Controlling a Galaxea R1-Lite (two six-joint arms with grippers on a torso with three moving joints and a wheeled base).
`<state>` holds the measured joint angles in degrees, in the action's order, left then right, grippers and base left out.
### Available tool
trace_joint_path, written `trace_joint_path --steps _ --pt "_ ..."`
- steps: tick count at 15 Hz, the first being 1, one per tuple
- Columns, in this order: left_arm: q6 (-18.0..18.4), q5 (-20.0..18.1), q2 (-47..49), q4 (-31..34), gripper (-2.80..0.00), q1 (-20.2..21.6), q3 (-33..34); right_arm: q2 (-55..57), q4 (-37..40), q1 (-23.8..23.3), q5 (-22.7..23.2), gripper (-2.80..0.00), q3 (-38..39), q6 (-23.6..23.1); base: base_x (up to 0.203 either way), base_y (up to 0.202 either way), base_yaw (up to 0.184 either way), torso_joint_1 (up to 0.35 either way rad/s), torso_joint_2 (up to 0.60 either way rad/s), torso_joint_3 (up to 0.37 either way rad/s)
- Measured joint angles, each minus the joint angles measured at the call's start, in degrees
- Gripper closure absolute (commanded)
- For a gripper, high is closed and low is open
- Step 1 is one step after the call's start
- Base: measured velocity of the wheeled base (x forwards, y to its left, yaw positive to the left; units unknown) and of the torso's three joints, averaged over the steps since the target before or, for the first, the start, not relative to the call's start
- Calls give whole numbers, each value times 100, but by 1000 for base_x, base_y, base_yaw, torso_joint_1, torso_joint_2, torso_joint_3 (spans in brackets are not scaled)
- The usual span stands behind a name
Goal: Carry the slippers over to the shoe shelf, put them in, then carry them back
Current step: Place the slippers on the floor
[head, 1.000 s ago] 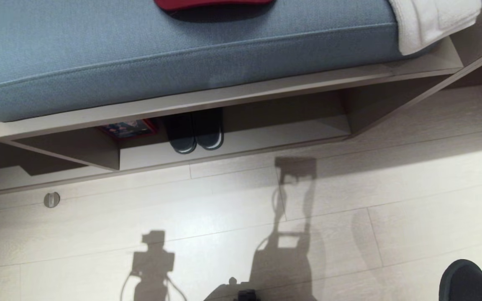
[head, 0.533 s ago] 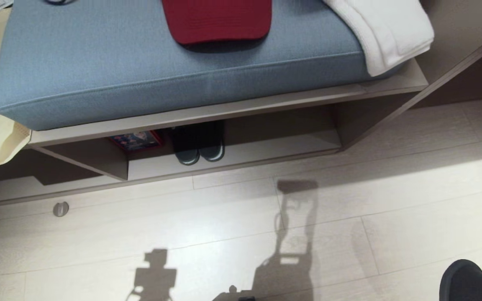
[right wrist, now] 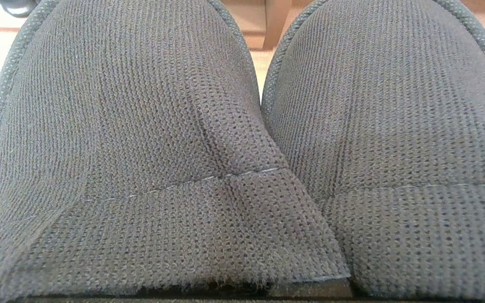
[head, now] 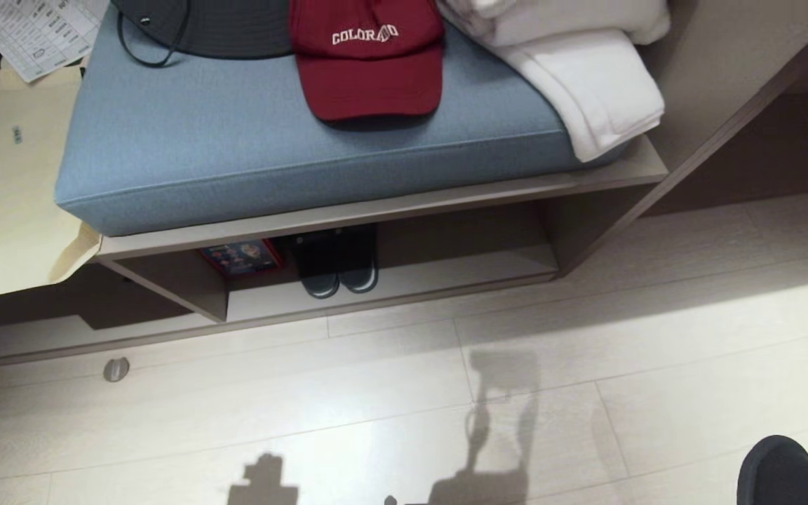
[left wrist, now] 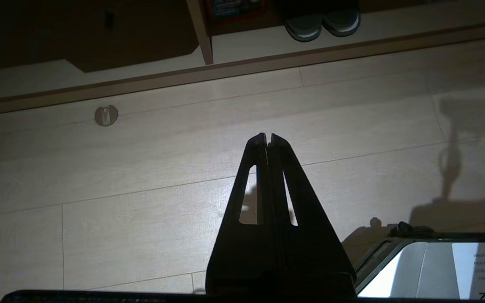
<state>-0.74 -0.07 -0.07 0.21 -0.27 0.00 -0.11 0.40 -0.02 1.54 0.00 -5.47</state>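
Note:
The grey knitted slippers [right wrist: 141,139] fill the right wrist view side by side, toe bands up close. They also show dark at the bottom right corner of the head view [head: 786,468], off the floor. My right gripper is hidden behind them and is shut on them. The shoe shelf [head: 460,275] is the low beige cubby under the cushioned bench, ahead and to the left of the slippers. My left gripper [left wrist: 267,137] is shut with nothing in it and hangs over the pale floor, short of the shoe shelf [left wrist: 246,42].
A black pair with white sole edges [head: 337,270] and a red box [head: 241,257] sit in the cubby. On the blue cushion [head: 271,154] lie a red cap [head: 369,66], white towels [head: 586,91] and a dark hat [head: 221,28]. A round metal stop [head: 116,369] sticks up from the floor.
The head camera has tipped up: the whole scene slid down, and more of the cap, towels and hat came into view. The slippers keep their place in the bottom right corner.

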Motion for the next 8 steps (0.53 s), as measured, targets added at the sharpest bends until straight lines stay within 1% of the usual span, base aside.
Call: trace_joint_path --steps 8 --pt "-5 -2 0 -2 0 0 0 0 -2 0 -2 0 0 5 0 0 0 3 2 202"
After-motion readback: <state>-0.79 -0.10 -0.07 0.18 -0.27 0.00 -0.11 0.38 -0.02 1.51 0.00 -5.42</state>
